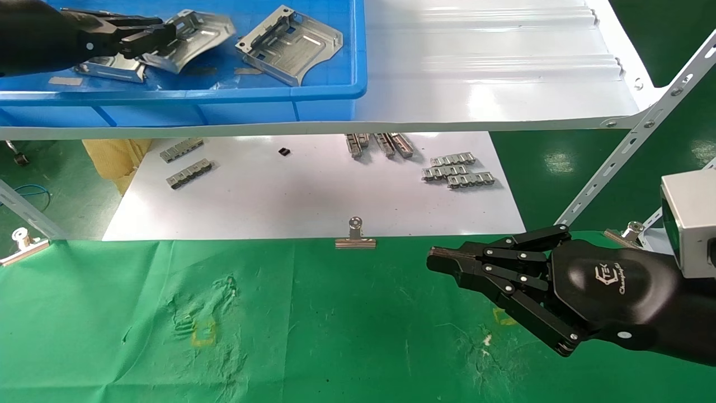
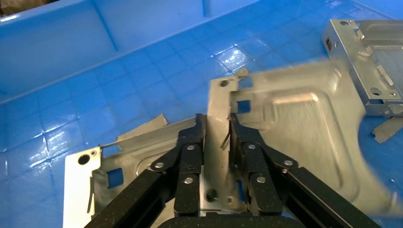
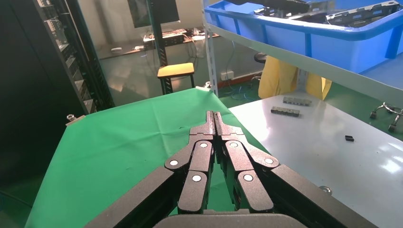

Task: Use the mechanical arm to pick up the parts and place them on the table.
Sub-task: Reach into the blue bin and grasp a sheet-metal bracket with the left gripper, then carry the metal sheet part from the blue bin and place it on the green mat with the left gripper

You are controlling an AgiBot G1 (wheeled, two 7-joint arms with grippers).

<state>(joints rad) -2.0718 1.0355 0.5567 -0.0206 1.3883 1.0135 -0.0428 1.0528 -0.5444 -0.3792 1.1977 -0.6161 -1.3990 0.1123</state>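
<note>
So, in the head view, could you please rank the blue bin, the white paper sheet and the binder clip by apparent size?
1. White paper sheet
2. Blue bin, cropped by the frame, so its rank against the sheet is unsure
3. Binder clip, clearly smallest

Blue bin [image 1: 330,92] up on the white shelf [image 1: 503,73]; below, grey link strips [image 1: 458,170] scattered over white paper [image 1: 313,196], a binder clip [image 1: 355,235] at its edge.

3 silver parts [image 1: 288,45] in bin, 1 lifted [image 2: 285,128]
</note>
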